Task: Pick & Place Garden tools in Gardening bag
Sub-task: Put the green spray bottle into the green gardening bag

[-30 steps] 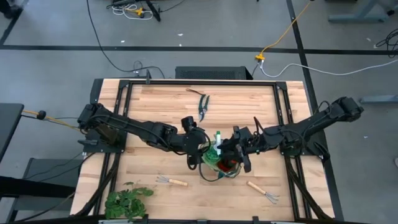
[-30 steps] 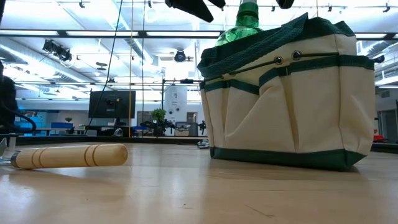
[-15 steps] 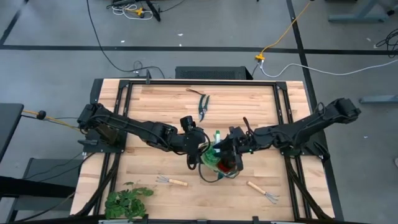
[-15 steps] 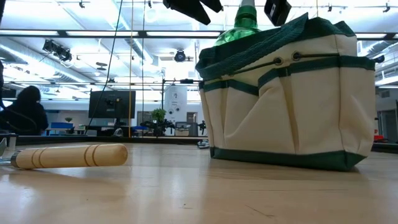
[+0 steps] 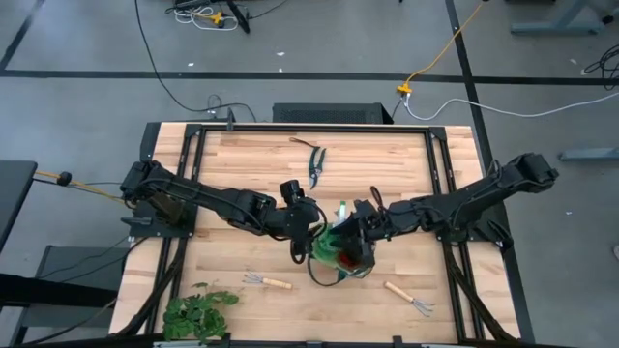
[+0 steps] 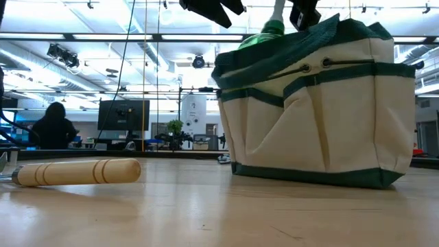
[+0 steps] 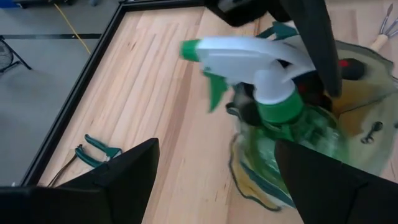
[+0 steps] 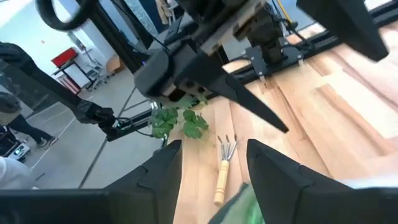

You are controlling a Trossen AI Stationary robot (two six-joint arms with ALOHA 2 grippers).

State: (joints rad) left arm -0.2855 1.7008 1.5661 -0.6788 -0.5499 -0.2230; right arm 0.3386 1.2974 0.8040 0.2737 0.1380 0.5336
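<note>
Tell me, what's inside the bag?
A green spray bottle with a white nozzle sticks out of the gardening bag. Something red lies beside it. The bag's walls hide anything deeper down.

Both arms are dark, near-black machines built from slim tubular links joined by chunkier rounded joints. The left arm (image 5: 203,200) has a boxy base at about nine o'clock on the bench, with a patch of brownish, coppery metal showing there. The right arm (image 5: 464,201) has a bulkier rounded shoulder joint out at three o'clock. Thin black cables loop off the wrists near the middle. The left gripper (image 7: 214,171) ends in two broad, flat, matte black fingers (image 7: 112,180) with angular wedge outlines. The right gripper (image 8: 214,165) carries the same black wedge-shaped fingers (image 8: 158,171), smooth-faced and unmarked.
</note>
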